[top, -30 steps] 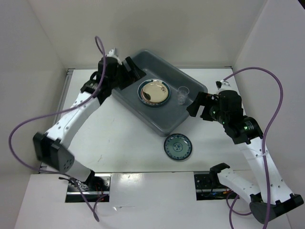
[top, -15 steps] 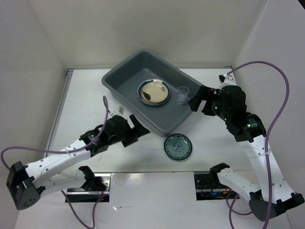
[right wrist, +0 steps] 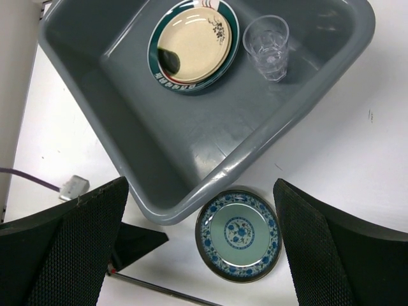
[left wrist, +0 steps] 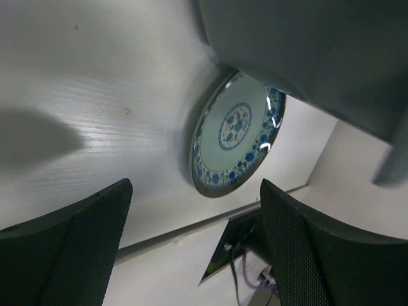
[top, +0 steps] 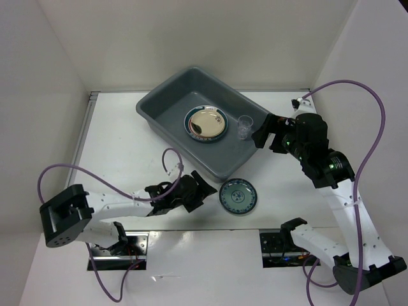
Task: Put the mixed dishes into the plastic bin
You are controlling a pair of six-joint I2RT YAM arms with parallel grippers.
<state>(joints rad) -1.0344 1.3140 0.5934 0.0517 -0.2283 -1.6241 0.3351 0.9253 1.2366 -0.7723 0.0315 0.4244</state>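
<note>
The dark grey plastic bin (top: 171, 113) stands at the back middle of the table. In it lie a shiny gold-cream plate on top of a green-rimmed plate (top: 205, 123), with a small clear cup (top: 245, 127) upright beside them. A small teal patterned plate (top: 238, 196) lies on the table just in front of the bin's near corner. My left gripper (top: 203, 191) is low, just left of this plate, open and empty; the plate (left wrist: 237, 141) shows ahead of its fingers. My right gripper (top: 268, 137) hovers open and empty over the bin's right rim, looking down on bin (right wrist: 210, 146), cup (right wrist: 268, 48) and teal plate (right wrist: 239, 234).
White walls enclose the table on three sides. Two dark cutouts with cables (top: 118, 245) (top: 280, 245) sit in the near shelf, nearer than the teal plate, one to each side of it. Purple cables loop off both arms. The bin's outer wall (left wrist: 306, 51) stands close above the left gripper.
My left arm has swung from the bin's far left corner down to the near side of the table, ending beside the teal plate. My right gripper shifted slightly over the bin's right rim.
</note>
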